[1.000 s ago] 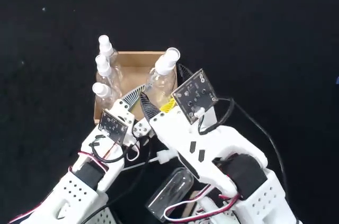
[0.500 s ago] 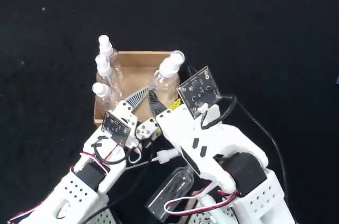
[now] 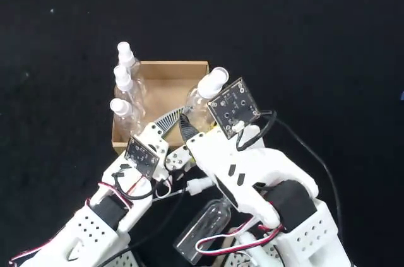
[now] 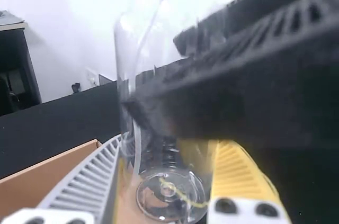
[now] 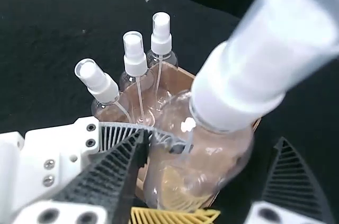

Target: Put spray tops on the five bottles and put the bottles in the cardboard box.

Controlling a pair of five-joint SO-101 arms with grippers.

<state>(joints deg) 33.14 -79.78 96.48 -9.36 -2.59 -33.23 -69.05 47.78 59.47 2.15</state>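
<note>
**A:** Start at the 9 o'clock side. What's in the box?

**B:** The three capped bottles [image 3: 122, 77] stand upright in a row along the 9 o'clock wall of the cardboard box [image 3: 170, 63].

**A:** And next to them?

**B:** The left gripper [image 4: 167, 181] is closed on the fourth bottle [image 3: 201, 100]. Its grey finger [image 4: 87, 179] and yellow finger [image 4: 238, 173] press either side of the base. That bottle is at the box's 3 o'clock side, apart from the row.

**A:** Upright?

**B:** No. Its long axis runs from the base, low near the 5 o'clock corner, up toward 1 o'clock. Its spray top [image 3: 213, 81] leans out over the 3 o'clock wall. I cannot tell whether the base rests on the box floor.

**A:** So what does the next move depend on?

**B:** I'd say the neck must swing back toward 9 o'clock, where the free floor lies. If it is let go while tilted, it may topple out.

**A:** The right gripper?

**B:** The right gripper [image 5: 212, 142] is spread wide, with its black fingers [image 5: 119, 173] either side of the same bottle. It grips nothing.

**A:** The fifth?

**B:** A bare bottle [image 3: 205, 228] lies on its side on the table [image 3: 315, 40], at 6 o'clock of the box. The loose spray top [image 3: 201, 185] is just at its 12 o'clock. The empty right gripper looks the likelier one to fetch them.
</note>
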